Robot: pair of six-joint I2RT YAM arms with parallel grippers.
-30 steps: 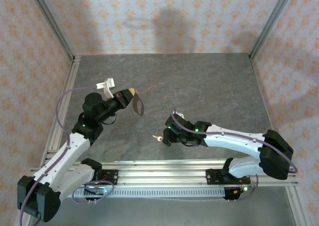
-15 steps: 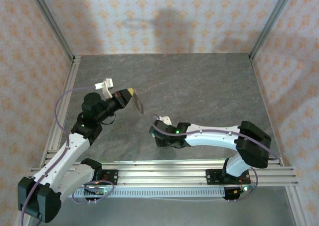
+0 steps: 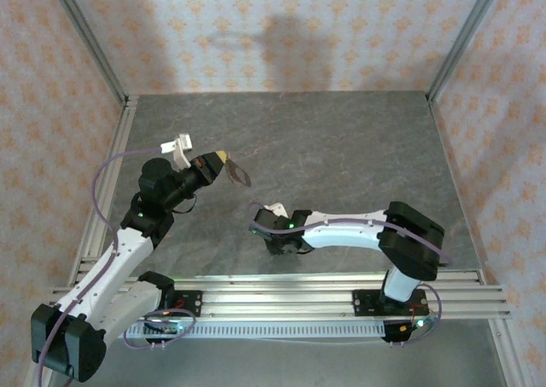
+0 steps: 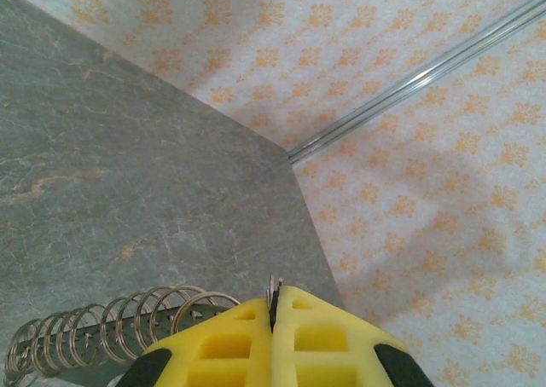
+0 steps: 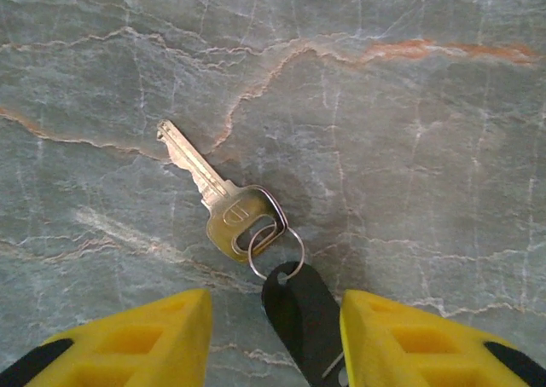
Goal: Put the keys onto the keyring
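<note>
The left gripper [image 3: 220, 160] was shut tight on the keyring [image 3: 239, 176], over the left side of the tabletop [image 3: 341, 140]. The right gripper [image 5: 275, 310] was open just above the key [image 5: 213, 195], which lay near the front edge.

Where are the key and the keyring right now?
key [image 5: 217, 193]: right wrist view, where the blade meets the head.
keyring [image 3: 239, 177]: top view, on the dark oval loop.

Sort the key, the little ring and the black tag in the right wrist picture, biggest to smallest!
1. key: looks biggest.
2. black tag: not sure, because it runs off the bottom edge and may really be longer.
3. little ring: clearly smallest.
</note>
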